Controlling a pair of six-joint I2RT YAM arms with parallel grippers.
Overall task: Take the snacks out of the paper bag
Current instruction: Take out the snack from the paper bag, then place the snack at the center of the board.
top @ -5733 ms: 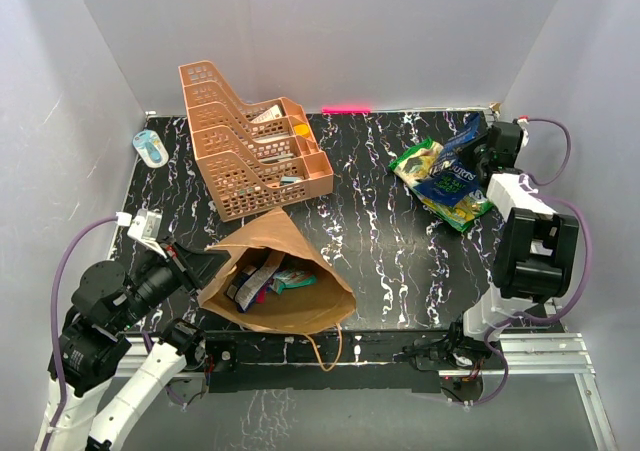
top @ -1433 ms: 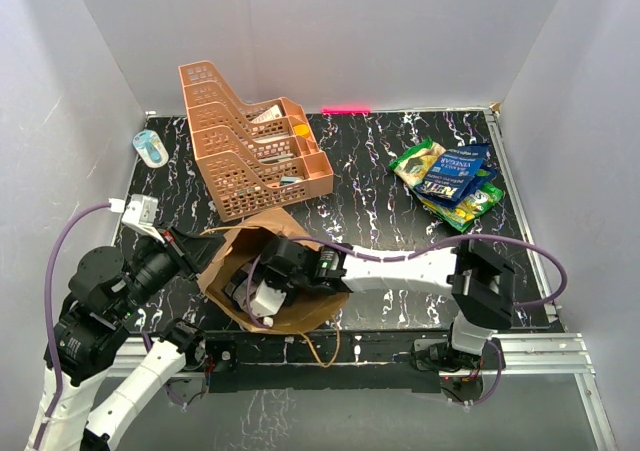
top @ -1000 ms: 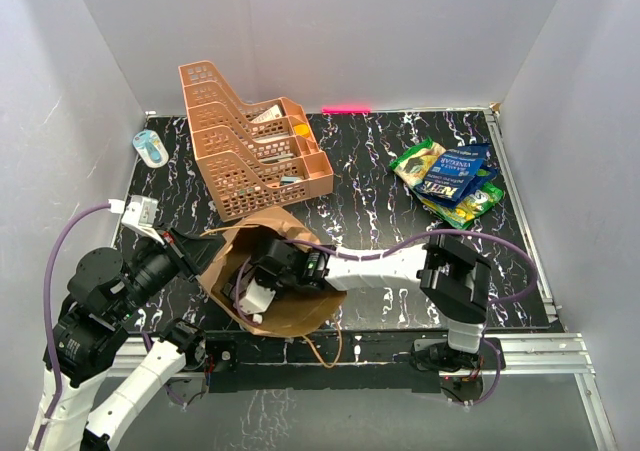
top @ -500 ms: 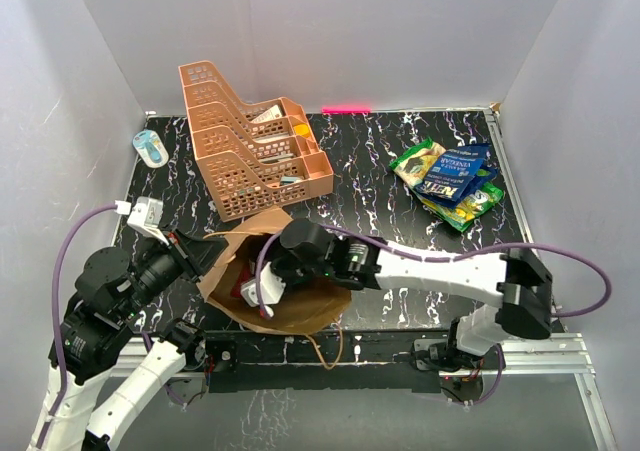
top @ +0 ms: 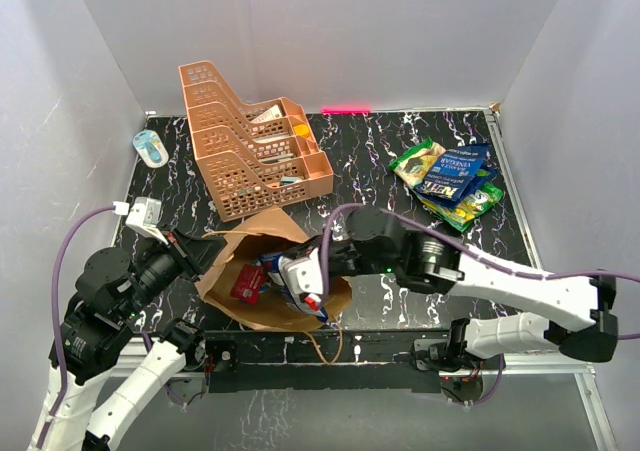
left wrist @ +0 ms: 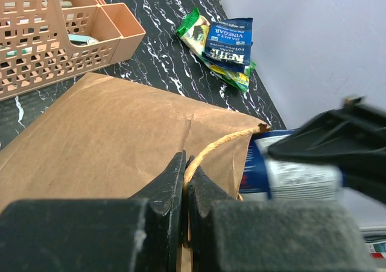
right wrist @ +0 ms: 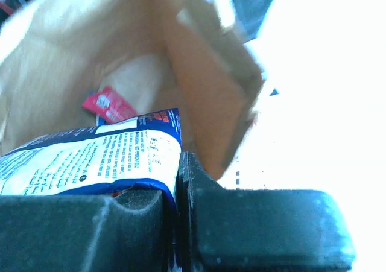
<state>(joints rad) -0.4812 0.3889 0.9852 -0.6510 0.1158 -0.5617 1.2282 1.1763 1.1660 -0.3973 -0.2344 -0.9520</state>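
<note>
Extraction of a packet from the paper bag [top: 262,233], which lies on its side at the near left of the tabletop [top: 370,171], mouth facing up and toward the near edge. The left hand [left wrist: 184,169] is clamped on the twine handle [left wrist: 223,140] at the bag's upper lip. The right hand [right wrist: 177,181] is closed on a blue packet [right wrist: 90,157] at the mouth, partly outside. A red wrapper [top: 247,282] lies deeper inside. Removed snacks [top: 450,183] are piled at the far right. For a clean pull, the packet is best drawn toward the near edge along the bag's axis and raised over the lower lip. The left hand anchors the bag against dragging. A sideways swing before the packet clears would likely snag the paper.
</note>
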